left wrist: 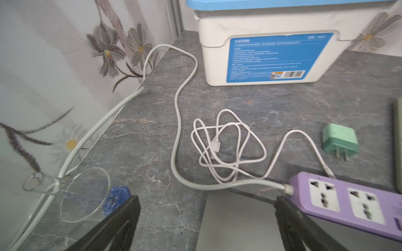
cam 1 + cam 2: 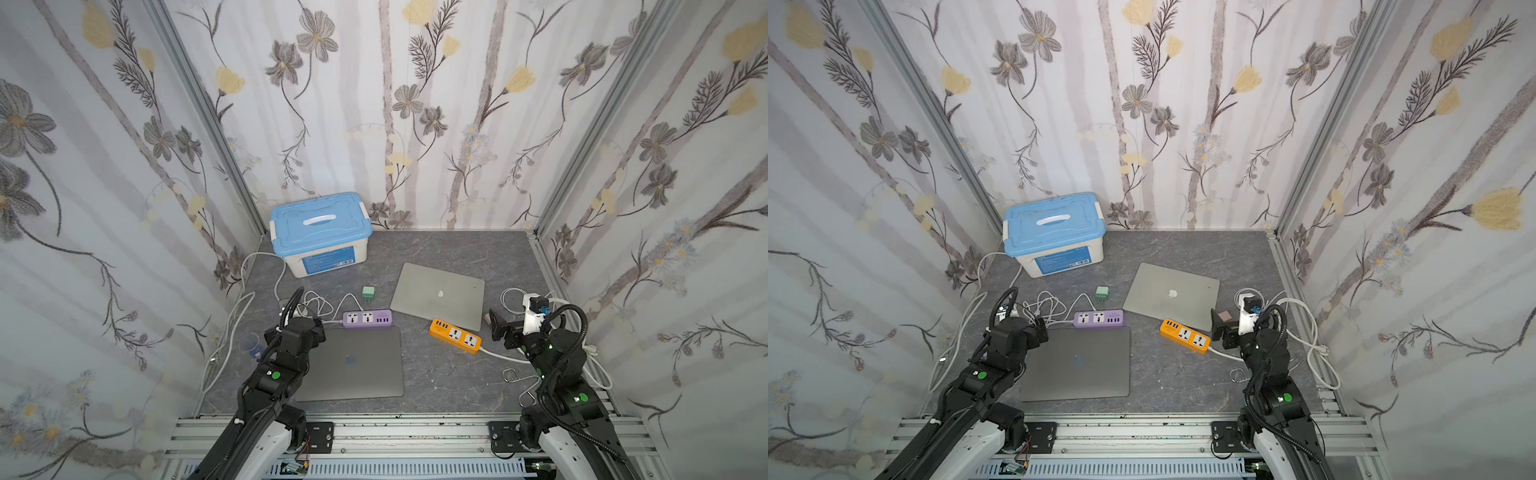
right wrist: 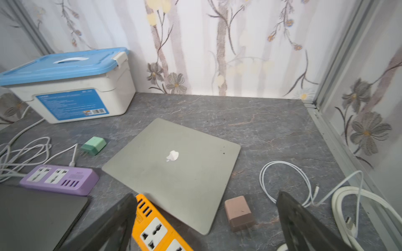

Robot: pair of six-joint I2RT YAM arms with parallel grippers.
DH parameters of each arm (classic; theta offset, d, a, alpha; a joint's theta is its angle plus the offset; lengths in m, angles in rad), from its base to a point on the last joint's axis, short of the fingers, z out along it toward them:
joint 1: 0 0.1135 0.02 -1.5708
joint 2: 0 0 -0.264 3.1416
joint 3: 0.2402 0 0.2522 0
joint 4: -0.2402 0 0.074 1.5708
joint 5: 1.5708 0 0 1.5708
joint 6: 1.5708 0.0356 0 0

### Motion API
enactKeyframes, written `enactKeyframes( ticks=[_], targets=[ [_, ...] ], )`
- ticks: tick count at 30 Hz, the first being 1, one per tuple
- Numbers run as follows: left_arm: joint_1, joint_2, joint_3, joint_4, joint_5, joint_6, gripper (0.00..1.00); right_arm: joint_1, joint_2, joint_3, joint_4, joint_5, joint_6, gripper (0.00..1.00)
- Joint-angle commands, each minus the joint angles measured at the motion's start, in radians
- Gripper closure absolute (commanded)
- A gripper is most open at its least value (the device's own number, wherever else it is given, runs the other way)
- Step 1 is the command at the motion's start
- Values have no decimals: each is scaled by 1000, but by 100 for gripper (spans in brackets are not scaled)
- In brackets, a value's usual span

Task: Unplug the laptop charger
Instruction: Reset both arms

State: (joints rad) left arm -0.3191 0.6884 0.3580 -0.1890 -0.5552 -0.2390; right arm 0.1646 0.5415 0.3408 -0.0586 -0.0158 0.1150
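A green charger block (image 1: 339, 141) lies loose on the table behind the purple power strip (image 1: 348, 200), its prongs bare. A brown charger block (image 3: 238, 213) lies loose beside the silver laptop (image 3: 174, 173), prongs bare too. Which one is the laptop charger I cannot tell. The sockets I see on the purple strip and on the orange strip (image 3: 156, 228) hold no plug. My left gripper (image 1: 207, 197) is open over the far left corner of the dark laptop (image 2: 353, 365). My right gripper (image 3: 206, 194) is open just short of the brown block.
A blue-lidded box (image 2: 320, 228) stands at the back left. White cable lies coiled (image 1: 226, 147) left of the purple strip, and more cable (image 3: 287, 180) by the right wall. A clear beaker (image 1: 87, 195) lies on its side near the left wall.
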Motion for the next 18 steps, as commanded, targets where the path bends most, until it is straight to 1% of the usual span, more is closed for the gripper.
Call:
enactKeyframes(
  ticks=[1, 3, 5, 8, 10, 11, 12, 15, 17, 18],
  targets=[
    [58, 134, -55, 424, -99, 66, 0, -73, 29, -57, 210, -15, 4, 0],
    [125, 255, -19, 452, -49, 71, 0, -134, 72, -89, 289, -59, 9, 0],
    [178, 327, -1, 492, 59, 66, 0, -183, 101, -142, 402, -86, 20, 0],
    [210, 408, -47, 657, 122, 22, 0, -232, 111, -236, 588, -67, 14, 0],
    [222, 464, -42, 686, 143, 58, 0, -271, 139, -265, 657, -74, -3, 0],
    [226, 470, -30, 673, 168, 78, 0, -285, 161, -267, 669, -85, -17, 0],
    [230, 482, -35, 711, 183, 103, 0, -301, 196, -267, 689, -103, -34, 0],
    [265, 517, -33, 767, 246, 105, 0, -341, 316, -286, 817, -163, -32, 0],
    [281, 546, -19, 782, 272, 115, 0, -350, 404, -292, 917, -181, -15, 0],
    [287, 562, -11, 790, 292, 125, 0, -351, 444, -269, 926, -211, -35, 0]
  ],
)
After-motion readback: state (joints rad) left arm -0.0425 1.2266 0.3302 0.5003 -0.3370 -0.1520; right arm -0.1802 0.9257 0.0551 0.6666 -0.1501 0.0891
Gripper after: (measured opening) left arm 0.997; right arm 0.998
